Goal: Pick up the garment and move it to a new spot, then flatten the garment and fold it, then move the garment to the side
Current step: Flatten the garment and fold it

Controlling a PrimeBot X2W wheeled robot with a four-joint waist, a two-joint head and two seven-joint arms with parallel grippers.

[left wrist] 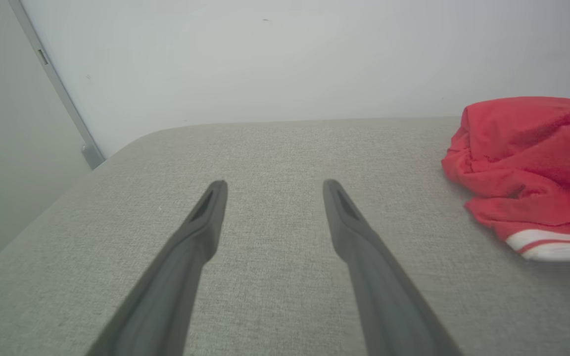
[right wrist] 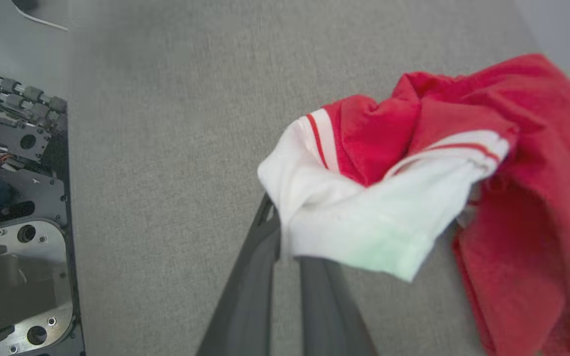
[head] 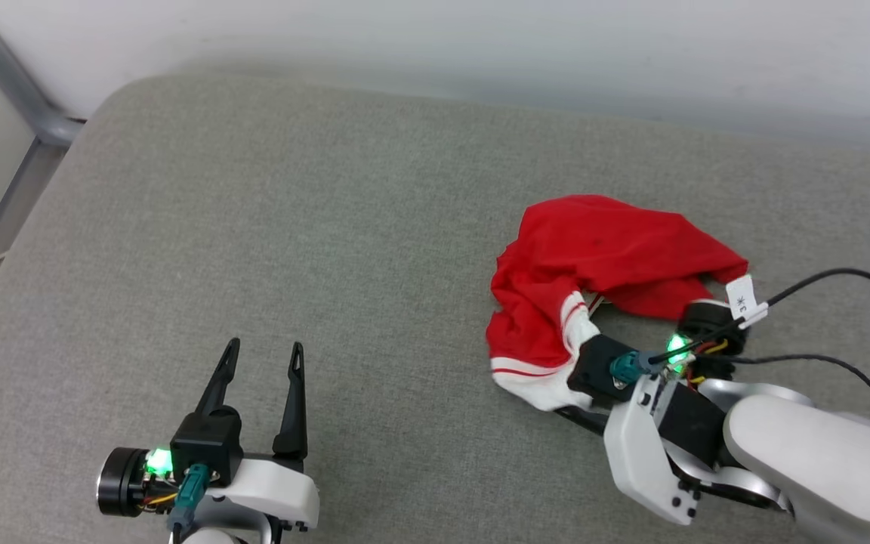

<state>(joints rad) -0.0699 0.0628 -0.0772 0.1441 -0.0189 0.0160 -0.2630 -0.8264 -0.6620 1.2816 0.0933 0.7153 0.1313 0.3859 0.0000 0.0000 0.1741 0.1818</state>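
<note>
garment x1 | fingers x4 (2 L, 2 R) | gray surf. x1

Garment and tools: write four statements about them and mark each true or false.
1. The left tool stands open over the bare grey surface. True.
2. The garment lies to the robot's right of the left tool. True.
3. The right tool is open, clear of the garment. False: it is shut on the white sleeve.
4. The garment lies flat and folded. False: it is a crumpled heap.
</note>
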